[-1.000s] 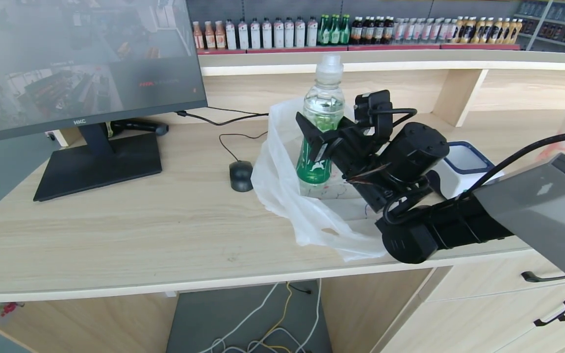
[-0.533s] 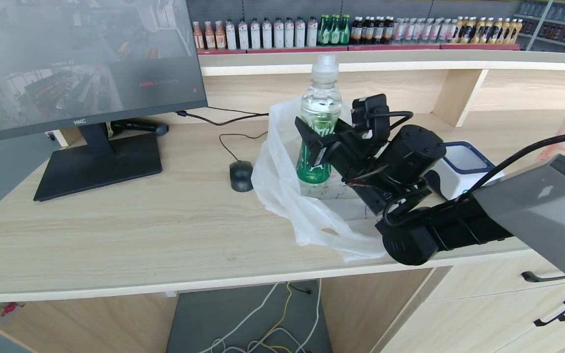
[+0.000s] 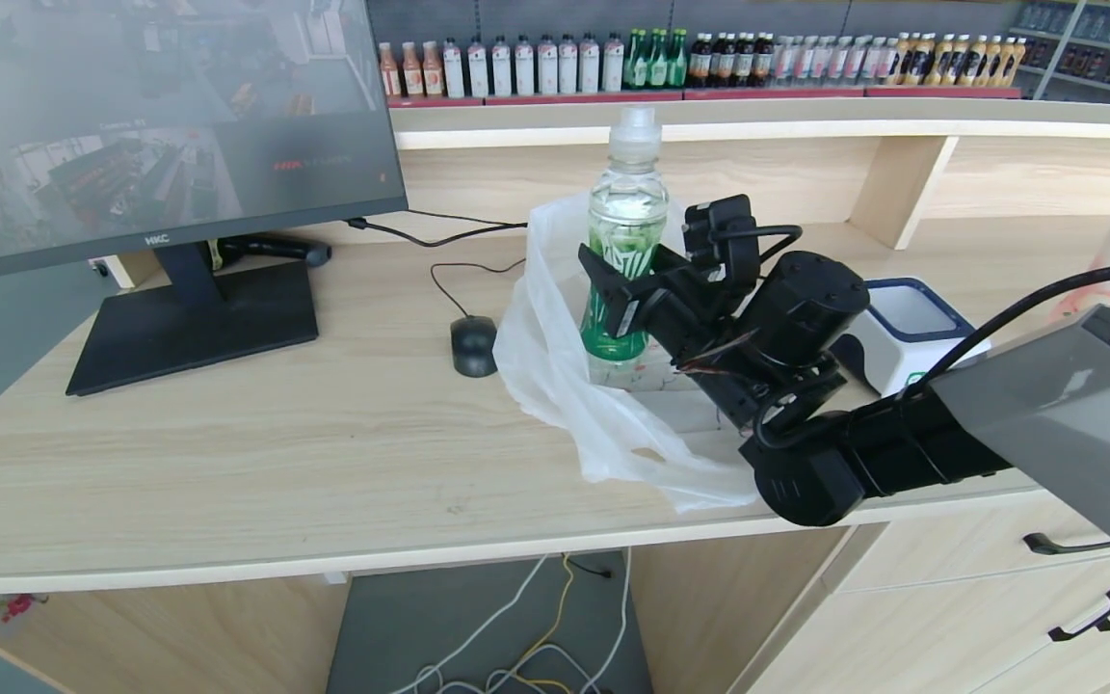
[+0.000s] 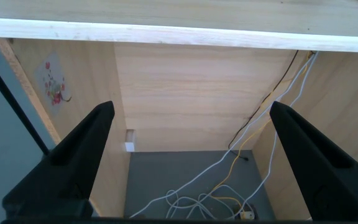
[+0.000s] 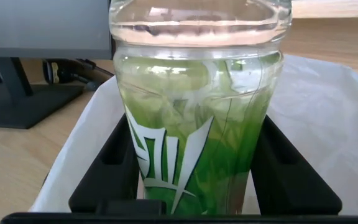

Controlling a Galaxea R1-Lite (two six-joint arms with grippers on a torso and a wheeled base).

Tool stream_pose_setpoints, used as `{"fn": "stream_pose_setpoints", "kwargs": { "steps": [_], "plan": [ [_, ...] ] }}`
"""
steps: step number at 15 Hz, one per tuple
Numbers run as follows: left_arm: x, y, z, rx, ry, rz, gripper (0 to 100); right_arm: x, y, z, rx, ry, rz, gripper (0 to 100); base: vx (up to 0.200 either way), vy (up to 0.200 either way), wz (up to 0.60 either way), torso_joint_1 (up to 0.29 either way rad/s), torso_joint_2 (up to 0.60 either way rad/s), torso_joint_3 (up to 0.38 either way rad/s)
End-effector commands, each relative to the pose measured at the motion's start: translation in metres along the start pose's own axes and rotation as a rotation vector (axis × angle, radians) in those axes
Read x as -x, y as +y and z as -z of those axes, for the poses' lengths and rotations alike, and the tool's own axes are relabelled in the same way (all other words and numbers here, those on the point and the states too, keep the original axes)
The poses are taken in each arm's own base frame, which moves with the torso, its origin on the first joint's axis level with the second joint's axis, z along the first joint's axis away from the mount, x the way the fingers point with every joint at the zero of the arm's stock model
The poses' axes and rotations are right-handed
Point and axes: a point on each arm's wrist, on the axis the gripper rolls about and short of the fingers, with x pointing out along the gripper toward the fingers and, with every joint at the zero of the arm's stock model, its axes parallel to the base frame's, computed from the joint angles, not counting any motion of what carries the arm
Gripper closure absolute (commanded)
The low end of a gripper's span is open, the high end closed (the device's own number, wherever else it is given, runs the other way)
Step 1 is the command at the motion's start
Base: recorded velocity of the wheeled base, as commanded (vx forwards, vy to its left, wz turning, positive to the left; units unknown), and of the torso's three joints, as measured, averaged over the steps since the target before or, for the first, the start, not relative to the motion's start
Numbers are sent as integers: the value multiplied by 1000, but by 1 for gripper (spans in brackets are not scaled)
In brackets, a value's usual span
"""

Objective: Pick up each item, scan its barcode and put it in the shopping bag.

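Right end effector (image 3: 634,278) grips 1 green bottle (image 3: 627,207) (upright) at the shopping bag (image 3: 555,376); left end effector (image 4: 191,121) gapes wide.

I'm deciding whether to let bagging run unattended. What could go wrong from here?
The green bottle is held upright by the right gripper over the limp shopping bag. Once released it may topple, since slack plastic gives little support. The bag's rim lies close to the gripper, so pulling back could snag and drag it. The arm also sits near the scanner and might bump it.
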Motion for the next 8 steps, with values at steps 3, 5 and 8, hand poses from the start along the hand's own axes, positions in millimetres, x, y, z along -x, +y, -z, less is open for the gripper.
{"fn": "stream_pose_setpoints", "kwargs": {
  "steps": [3,5,8],
  "plan": [
    [0,0,0,0,-1,-1,0,0,0,-5,0,-4,1,100,0,0,0,0,0,0],
    [0,0,0,0,-1,-1,0,1,0,-5,0,-5,0,0,0,0,0,0,0,0],
    [0,0,0,0,-1,-1,0,12,6,-18,-15,10,28,0,0,0,0,0,0,0]
  ]
}}
